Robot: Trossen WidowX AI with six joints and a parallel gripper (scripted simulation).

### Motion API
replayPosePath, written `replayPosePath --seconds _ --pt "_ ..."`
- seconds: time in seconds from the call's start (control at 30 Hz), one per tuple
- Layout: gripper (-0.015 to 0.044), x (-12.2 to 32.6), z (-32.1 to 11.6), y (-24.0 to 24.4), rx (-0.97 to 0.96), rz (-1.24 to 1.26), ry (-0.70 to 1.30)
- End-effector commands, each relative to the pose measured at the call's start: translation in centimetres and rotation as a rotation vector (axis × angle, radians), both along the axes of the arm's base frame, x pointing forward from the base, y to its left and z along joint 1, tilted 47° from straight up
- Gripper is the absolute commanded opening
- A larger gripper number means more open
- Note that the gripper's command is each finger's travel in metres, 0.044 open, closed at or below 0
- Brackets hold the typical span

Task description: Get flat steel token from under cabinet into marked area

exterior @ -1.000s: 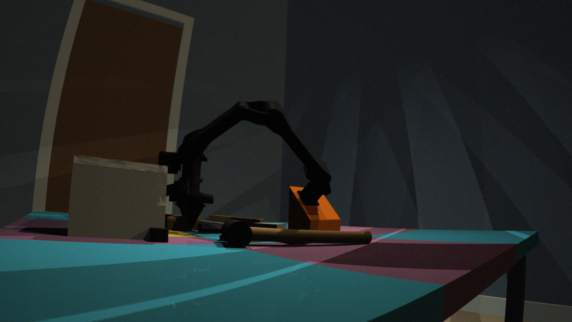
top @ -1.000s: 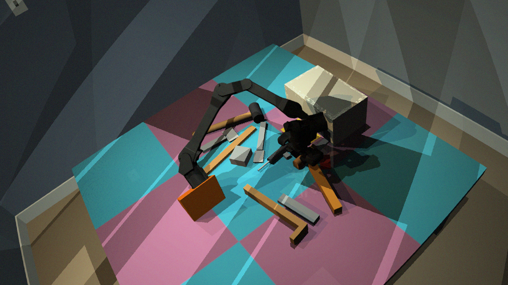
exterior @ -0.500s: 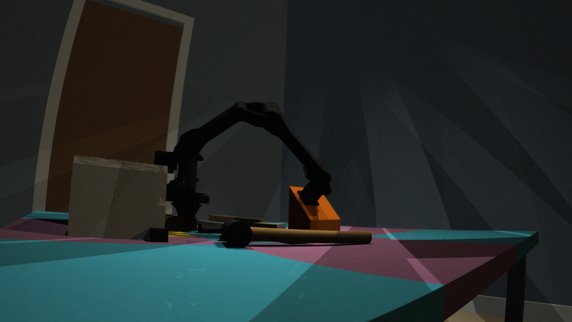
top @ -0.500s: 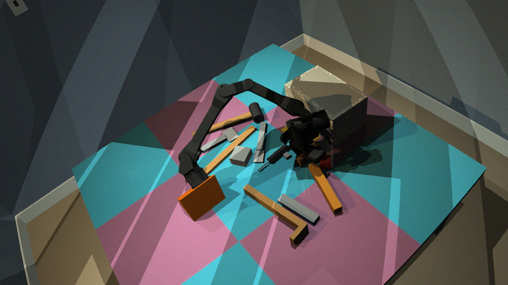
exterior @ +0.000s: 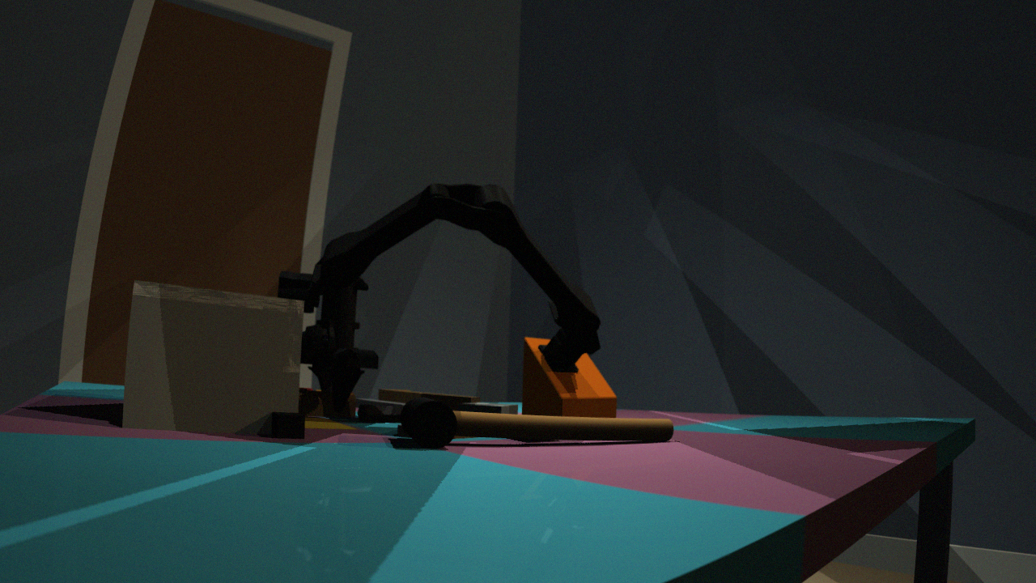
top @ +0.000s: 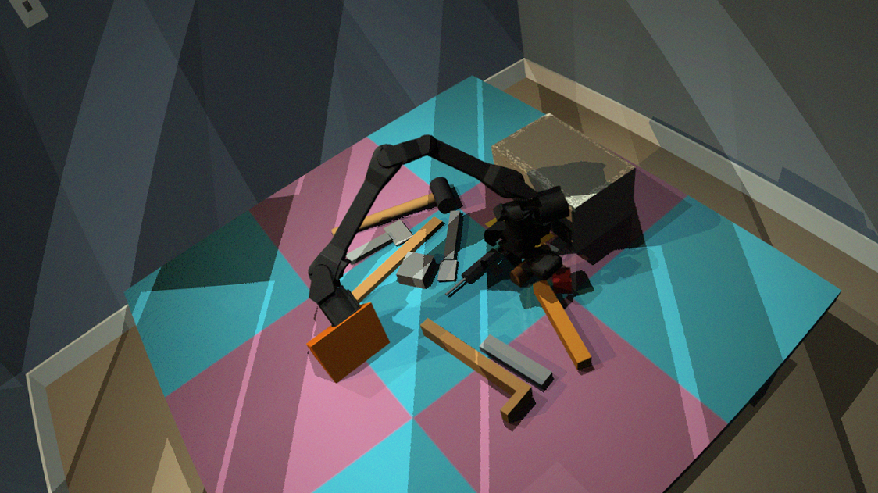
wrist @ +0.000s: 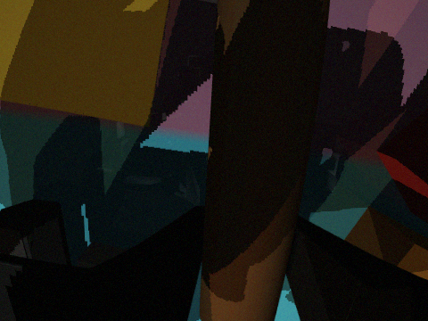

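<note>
Wrist view shows a rounded brown handle [wrist: 263, 134] [top: 517, 275].

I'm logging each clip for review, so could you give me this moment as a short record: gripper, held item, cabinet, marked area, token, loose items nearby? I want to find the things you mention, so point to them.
gripper: shut on the rod, fingers down beside the cabinet [top: 612, 220] [exterior: 217, 362]; gripper [top: 541, 263] [exterior: 338, 411] [wrist: 242, 219]
held_item: round brown rod [wrist: 245, 308]; far end unclear
marked_area: yellow patch [top: 546, 238] [wrist: 85, 58], partly hidden
token: not visible
loose_items: black-headed mallet [top: 444, 193] [exterior: 427, 422]; L-shaped wooden bar [top: 468, 355]; grey bar [top: 515, 363]
task_state: rod not yet released
</note>
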State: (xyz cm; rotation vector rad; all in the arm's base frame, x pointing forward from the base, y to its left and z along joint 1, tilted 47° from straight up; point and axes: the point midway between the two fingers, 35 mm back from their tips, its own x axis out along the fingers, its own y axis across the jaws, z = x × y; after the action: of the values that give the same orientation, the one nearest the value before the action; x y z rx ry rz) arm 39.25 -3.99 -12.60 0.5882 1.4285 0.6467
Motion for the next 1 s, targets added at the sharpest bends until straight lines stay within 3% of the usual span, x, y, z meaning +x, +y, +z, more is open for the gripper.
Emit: replayPosePath --seconds 0.0,0.97 --pt "0.0 0.2 0.6 0.7 0.007 0.004 -0.008" --pt "0.0 -1.1 1.1 1.3 0.008 0.004 -0.007"
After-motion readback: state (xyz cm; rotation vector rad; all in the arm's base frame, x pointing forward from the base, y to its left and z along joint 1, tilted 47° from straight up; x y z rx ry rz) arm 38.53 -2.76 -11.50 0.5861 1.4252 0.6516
